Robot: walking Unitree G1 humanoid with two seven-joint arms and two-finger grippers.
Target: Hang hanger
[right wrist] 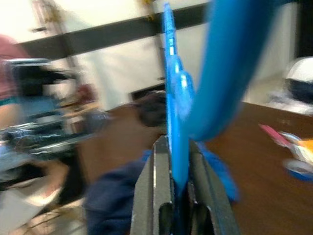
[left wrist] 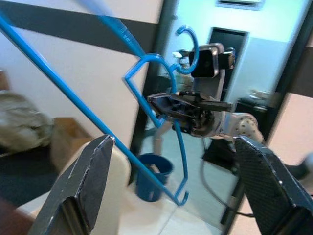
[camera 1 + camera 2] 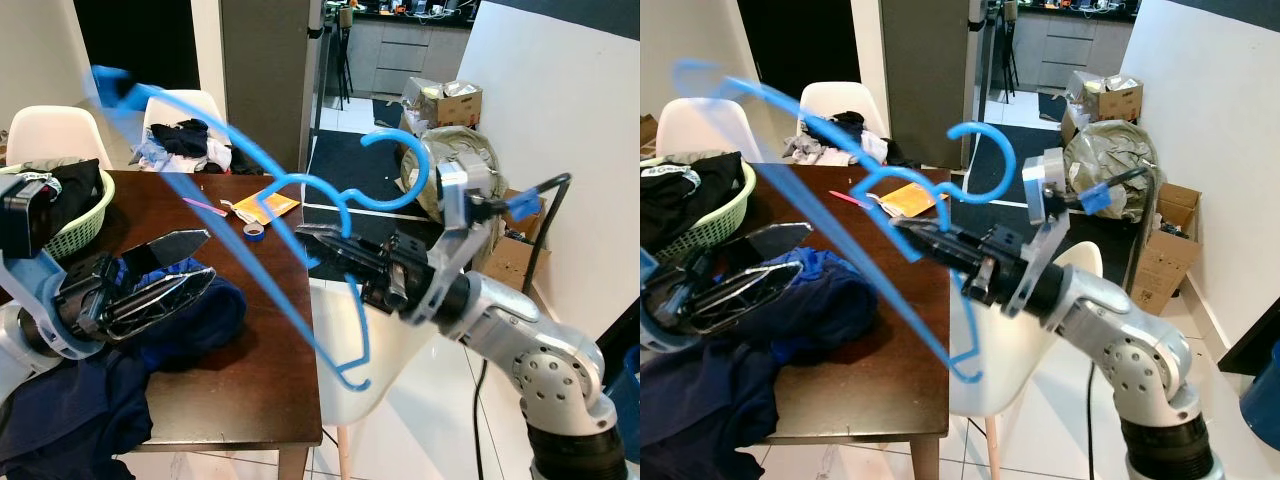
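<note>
Currently the right gripper (image 3: 325, 245) holds the blue hanger (image 3: 300, 185) in the air beyond the right edge of the dark wooden table (image 3: 270, 330), its jaws clamped together on the thin wire near the neck, below the hook (image 3: 400, 170). The left gripper (image 3: 165, 270) hovers over the dark blue clothes (image 3: 190, 310) at the table's near left part, its jaws apart and empty. The grip is narrow and the hanger long, so it could pivot or slip during a swing. Its long arm reaches back over the table and might catch the green basket (image 3: 85, 215) or the white chair (image 3: 185, 105). No rail is visible, so the hook's target cannot be judged.
</note>
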